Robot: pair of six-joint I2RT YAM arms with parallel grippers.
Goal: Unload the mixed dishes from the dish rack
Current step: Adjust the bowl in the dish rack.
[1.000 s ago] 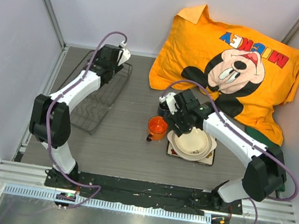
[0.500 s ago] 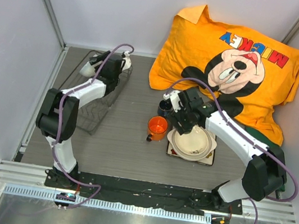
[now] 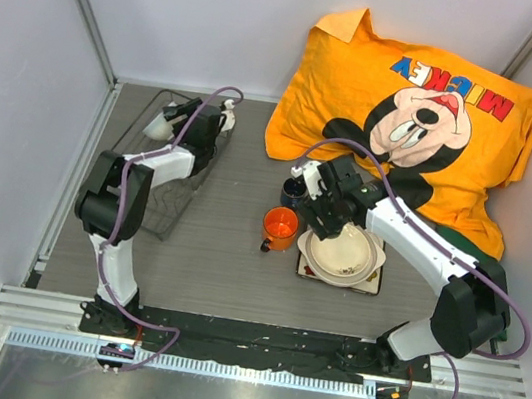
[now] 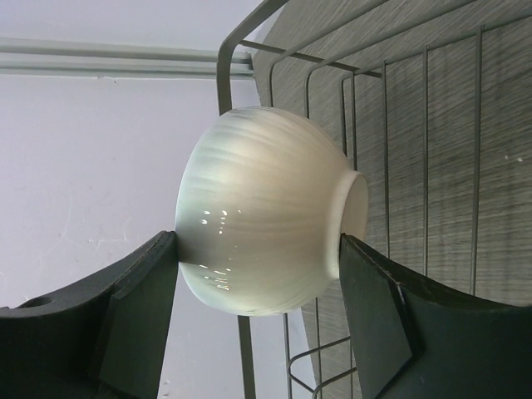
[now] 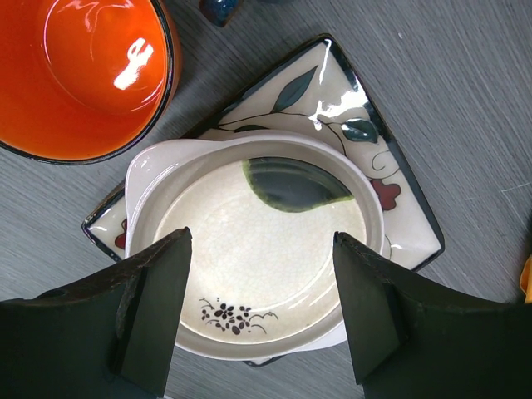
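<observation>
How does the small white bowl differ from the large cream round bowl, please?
The small white bowl is held on its side in the left hand; the large cream round bowl sits upright on the square flowered plate. The white one's outside is plain; the cream one has painted flowers and a dark leaf inside. Both are glossy and round.

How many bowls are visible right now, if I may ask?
2: large cream bowl on the square plate; small white bowl in the left gripper, at the dish rack. None seems hidden.
</observation>
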